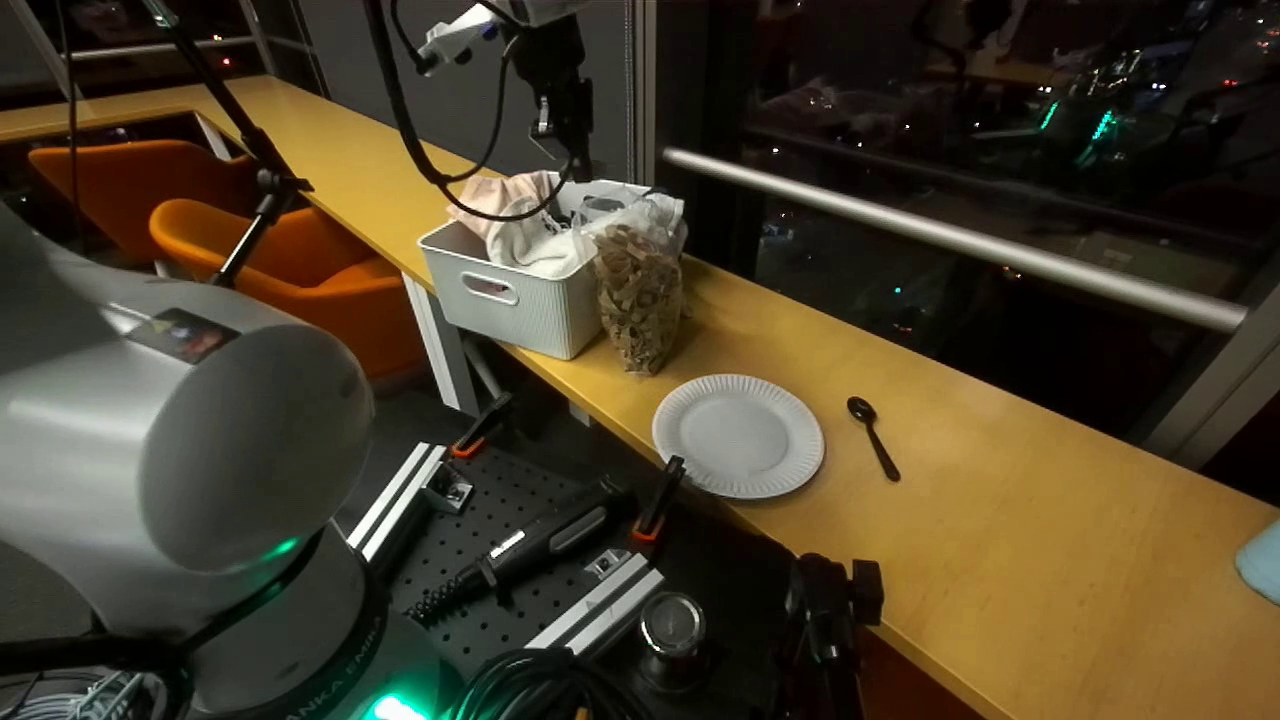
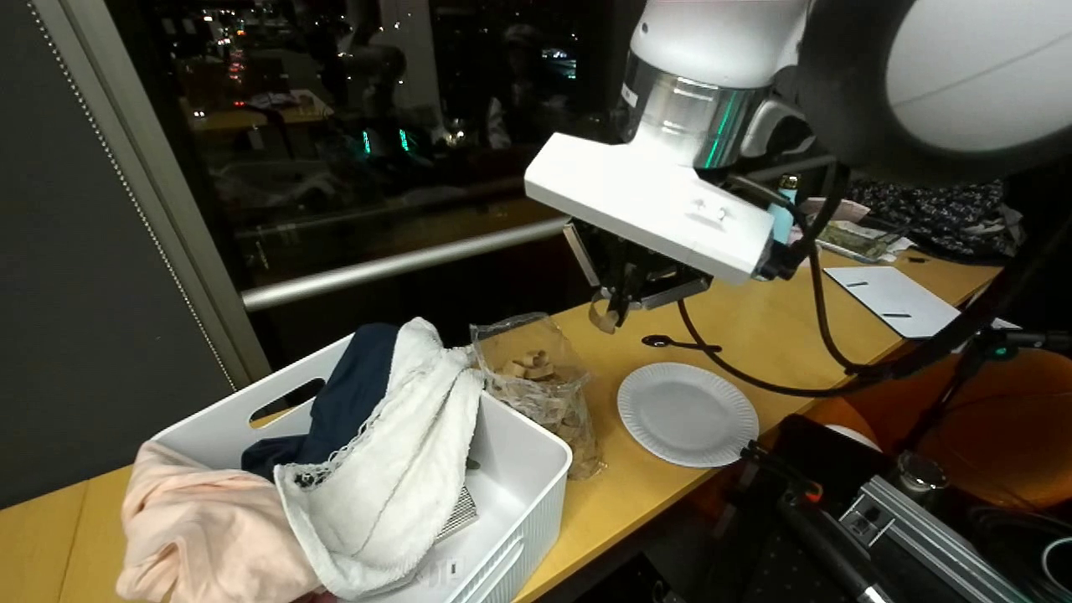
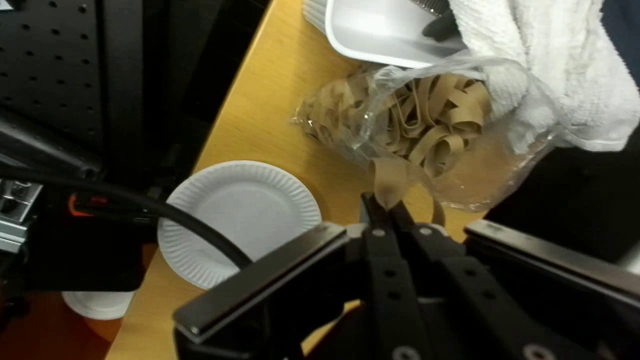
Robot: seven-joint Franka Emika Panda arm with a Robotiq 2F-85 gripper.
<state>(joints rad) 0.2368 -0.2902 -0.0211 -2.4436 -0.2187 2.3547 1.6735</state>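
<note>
Arm (image 1: pixel 255 440): white, rounded
Light (image 1: pixel 397 709): green, seven o'clock in an exterior view
Cable (image 3: pixel 170 211): black, curved
Gripper (image 3: pixel 385 209): black; silver bars (image 3: pixel 262 280), round screws (image 3: pixel 378 232)

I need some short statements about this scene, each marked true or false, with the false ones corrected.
1. The white plate and black spoon lie on the table. True.
2. The spoon rests on the plate. False: it lies beside the plate.
3. The gripper holds a looped tan strip. True.
4. The clear bag contains similar strips. True.
5. The bag stands on the plate. False: it stands beside the white bin.
</note>
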